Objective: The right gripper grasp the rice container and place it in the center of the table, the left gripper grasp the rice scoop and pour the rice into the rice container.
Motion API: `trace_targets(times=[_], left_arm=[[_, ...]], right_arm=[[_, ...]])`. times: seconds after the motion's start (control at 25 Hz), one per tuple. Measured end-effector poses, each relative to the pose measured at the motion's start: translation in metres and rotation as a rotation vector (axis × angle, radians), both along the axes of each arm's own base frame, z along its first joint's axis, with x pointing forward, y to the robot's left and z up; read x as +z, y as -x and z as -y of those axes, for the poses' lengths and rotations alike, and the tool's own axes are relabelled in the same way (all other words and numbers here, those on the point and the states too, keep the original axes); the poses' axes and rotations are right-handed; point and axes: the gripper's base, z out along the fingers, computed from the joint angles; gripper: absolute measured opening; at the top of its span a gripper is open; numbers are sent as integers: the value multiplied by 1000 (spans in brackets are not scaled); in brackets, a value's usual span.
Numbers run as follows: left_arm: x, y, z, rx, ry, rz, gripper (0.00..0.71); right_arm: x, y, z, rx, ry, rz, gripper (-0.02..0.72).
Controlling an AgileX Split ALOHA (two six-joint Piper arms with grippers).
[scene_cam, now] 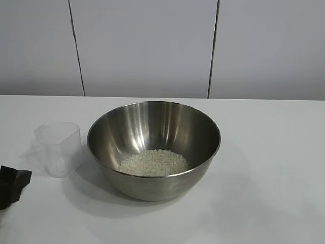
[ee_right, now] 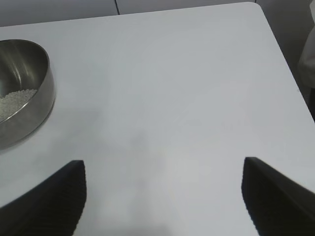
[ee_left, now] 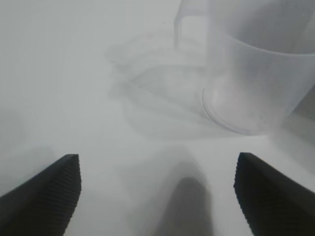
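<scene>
The rice container point(scene_cam: 154, 148) stands at the middle of the exterior frame on the table point(scene_cam: 274, 168), with the rice point(scene_cam: 153, 162) heaped in its bottom. Just beside it, at middle left, the rice scoop point(scene_cam: 59, 149) stands upright and empty. The left gripper point(ee_left: 156, 194) sits at the lower left edge, fingers spread wide and released, apart from the scoop. The right gripper point(ee_right: 164, 196) hangs over bare table, fingers spread, holding nothing.
</scene>
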Motion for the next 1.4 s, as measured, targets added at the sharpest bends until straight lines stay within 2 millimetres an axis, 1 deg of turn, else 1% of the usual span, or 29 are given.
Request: trace_targets(times=[0.2,0.28,0.36,0.44,0.48,0.52,0.6,0.64,0.72,0.76,0.84,0.88,0.92,1.04,1.16,1.24,1.32,1.4], left_arm=[[32,-2,1,-23,-5,133,622],[46,-6,3,-39,-20,152,600],[57,-12,6,-53,-27,111,584],[75,-23,13,-87,-31,54,577],[81,-27,16,-109,-41,-16,575],[93,-34,20,-124,-45,-77,574],[121,-49,28,-153,-53,-169,573],[133,-53,30,-165,-60,-225,573],[166,-69,34,-176,-62,-260,573],[178,-73,33,-171,-62,-281,573],[209,-86,19,-123,-49,-272,573],[223,-93,7,-82,-40,-256,573],[233,-96,-6,-43,-34,-259,573],[263,-101,-61,130,-10,-261,573],[278,-93,-110,283,5,-300,573],[285,-82,-132,358,13,-304,573],[295,-68,-143,404,9,-281,573],[312,-51,-141,416,-2,-226,573]], right_arm=[[0,0,0,0,0,0,589],[0,0,0,0,0,0,589],[0,0,0,0,0,0,589],[0,0,0,0,0,0,589],[0,0,0,0,0,0,589],[0,0,0,0,0,0,589],[0,0,0,0,0,0,589],[0,0,0,0,0,0,589],[0,0,0,0,0,0,589],[0,0,0,0,0,0,589],[0,0,0,0,0,0,589],[0,0,0,0,0,0,589],[0,0,0,0,0,0,589],[0,0,0,0,0,-1,589],[0,0,0,0,0,-1,589],[0,0,0,0,0,-1,589],[0,0,0,0,0,-1,589],[0,0,0,0,0,-1,589]])
